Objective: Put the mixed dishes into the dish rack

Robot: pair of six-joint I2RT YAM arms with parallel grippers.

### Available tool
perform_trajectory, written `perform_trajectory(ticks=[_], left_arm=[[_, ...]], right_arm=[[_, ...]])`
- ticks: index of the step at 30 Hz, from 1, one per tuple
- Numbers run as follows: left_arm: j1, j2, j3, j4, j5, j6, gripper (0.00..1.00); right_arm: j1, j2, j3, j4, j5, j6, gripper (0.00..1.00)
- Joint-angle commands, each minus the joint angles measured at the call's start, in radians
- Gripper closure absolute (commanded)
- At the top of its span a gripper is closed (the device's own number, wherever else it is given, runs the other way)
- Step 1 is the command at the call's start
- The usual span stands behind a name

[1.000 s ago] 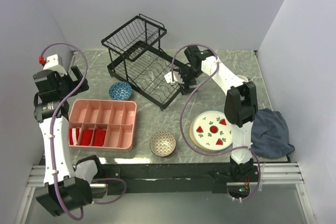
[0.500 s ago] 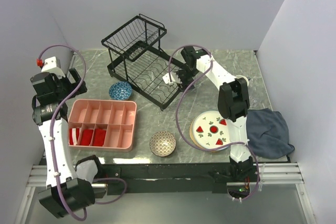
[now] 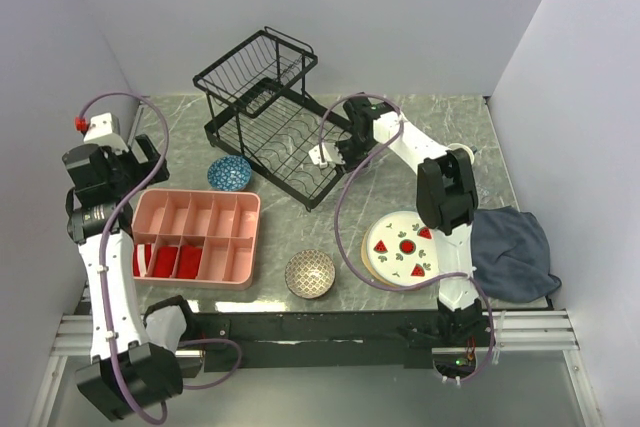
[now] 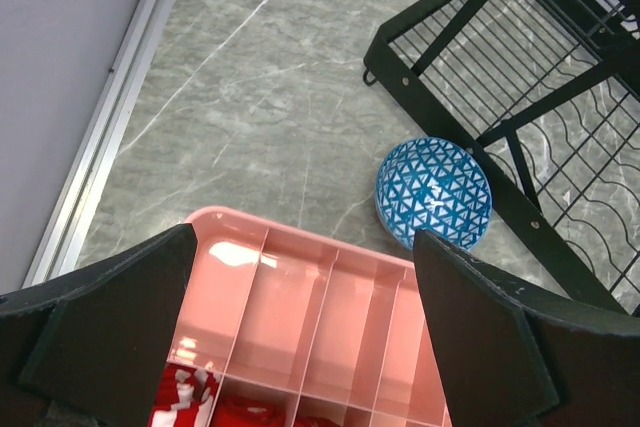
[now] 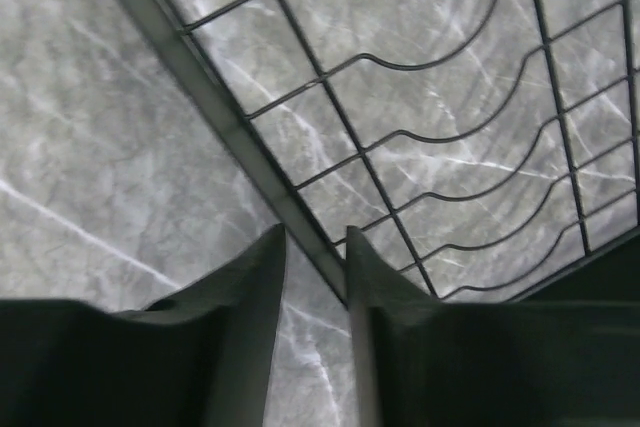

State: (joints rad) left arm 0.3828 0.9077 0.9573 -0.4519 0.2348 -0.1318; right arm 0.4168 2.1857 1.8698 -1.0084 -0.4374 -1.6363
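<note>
The black wire dish rack (image 3: 262, 112) stands at the back centre with nothing in it. My right gripper (image 3: 333, 150) is at its right rim. In the right wrist view its jaws (image 5: 315, 247) stand a narrow gap apart astride the rack's rim bar (image 5: 250, 137), not clamped. The blue patterned bowl (image 3: 229, 173) sits left of the rack, and shows in the left wrist view (image 4: 433, 192). My left gripper (image 3: 143, 155) hangs wide open and empty over the tray (image 4: 300, 327). The pinkish-brown bowl (image 3: 310, 274) sits at front centre. The watermelon plate (image 3: 404, 245) lies on a tan plate (image 3: 370, 269) whose rim shows.
A pink compartment tray (image 3: 247, 237) with red pieces in its front left cells lies at the left, also in the left wrist view (image 4: 330, 287). A dark blue-grey cloth (image 3: 512, 252) lies at the right edge. White walls close in the table.
My right gripper has moved slightly left at the rack's right rim. My left wrist has shifted slightly right and toward the front. The rack and dishes have not moved.
</note>
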Motion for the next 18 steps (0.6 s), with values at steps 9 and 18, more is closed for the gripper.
perform_trajectory(ticks=[9, 18], left_arm=[[-0.156, 0.255, 0.086, 0.209, -0.064, 0.07, 0.07], [-0.246, 0.638, 0.34, 0.348, -0.095, 0.095, 0.97]], right_arm=[[-0.006, -0.151, -0.25, 0.12, 0.069, 0.266, 0.82], [-0.009, -0.221, -0.343, 0.205, 0.1, 0.395, 1.0]])
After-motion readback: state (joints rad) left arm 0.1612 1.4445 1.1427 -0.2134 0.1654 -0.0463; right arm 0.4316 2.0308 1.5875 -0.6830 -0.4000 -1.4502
